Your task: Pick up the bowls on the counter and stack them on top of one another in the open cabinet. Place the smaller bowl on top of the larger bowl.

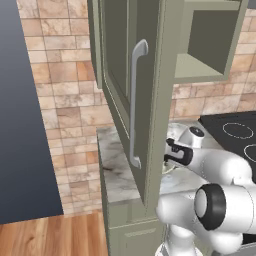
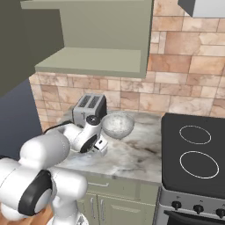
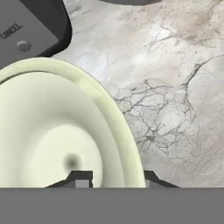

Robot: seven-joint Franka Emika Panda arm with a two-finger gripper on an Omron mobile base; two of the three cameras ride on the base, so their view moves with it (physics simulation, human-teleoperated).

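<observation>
I see veined white-and-grey marble counter [image 2: 132, 154], tan stone-tile back wall [image 2: 184, 83], gripper [image 3: 114, 178] fingers straddling pale cream-green bowl [image 3: 57, 131] rim, grasp uncertain.

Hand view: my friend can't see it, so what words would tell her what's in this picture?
A pale cream-green bowl sits close up on a white-and-grey marble counter, with the claw straddling its rim, one dark fingertip inside the bowl and the other outside. A grey toaster with a CANCEL button sits in the top left corner.
</observation>
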